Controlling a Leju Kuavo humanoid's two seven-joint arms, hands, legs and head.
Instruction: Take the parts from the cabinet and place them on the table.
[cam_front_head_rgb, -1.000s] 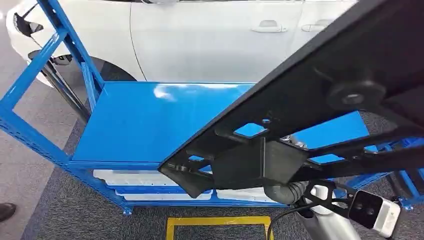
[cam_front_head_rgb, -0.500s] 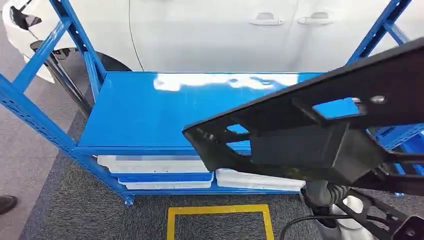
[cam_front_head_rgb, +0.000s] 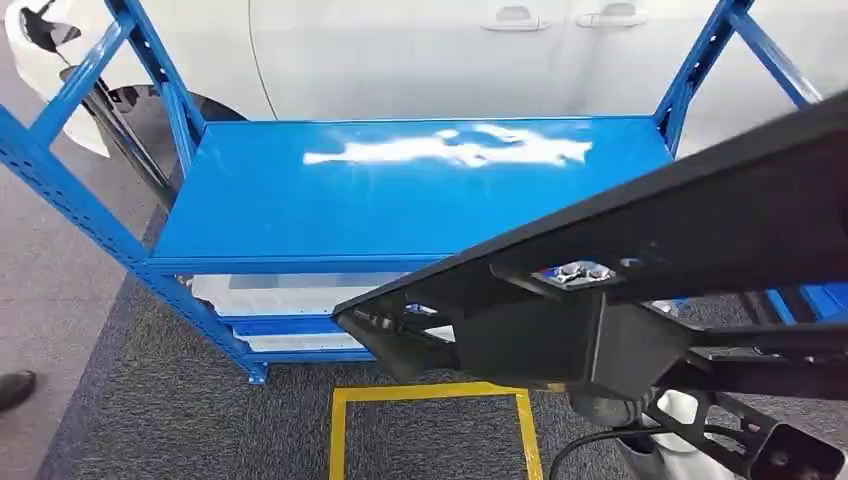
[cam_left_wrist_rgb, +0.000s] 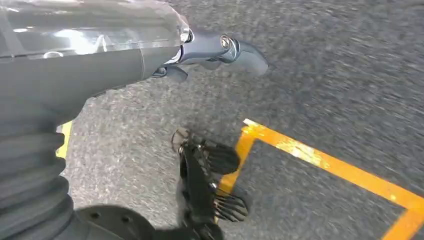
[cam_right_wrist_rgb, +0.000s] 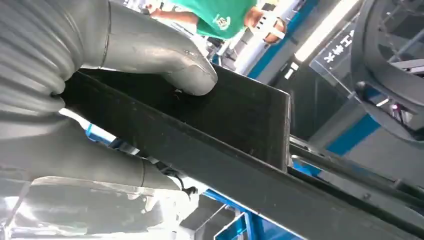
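Observation:
A large black frame-like part (cam_front_head_rgb: 640, 260) with ribs, cut-outs and a bolted block stretches from the picture's middle to the right edge in the head view, in front of the blue cabinet rack (cam_front_head_rgb: 400, 190). My right hand (cam_right_wrist_rgb: 125, 55) grips it, the thumb pressed on the flat black face of the part (cam_right_wrist_rgb: 240, 115). In the head view the part hides that hand, and the wrist cover (cam_front_head_rgb: 600, 408) shows below it. My left hand (cam_left_wrist_rgb: 210, 50) hangs over the grey carpet, fingers stretched out and holding nothing.
The rack's top shelf is bare blue metal; white trays (cam_front_head_rgb: 290, 293) lie on the shelves below. A white car (cam_front_head_rgb: 400, 50) stands right behind the rack. Yellow floor tape (cam_front_head_rgb: 430, 400) marks a square before the rack. A shoe (cam_front_head_rgb: 15, 388) sits at far left. A person in green (cam_right_wrist_rgb: 220, 15) stands beyond.
The whole view has shifted, bringing the rack's right upright into sight. The black part has tilted and now lies lower across the picture, still in my right hand.

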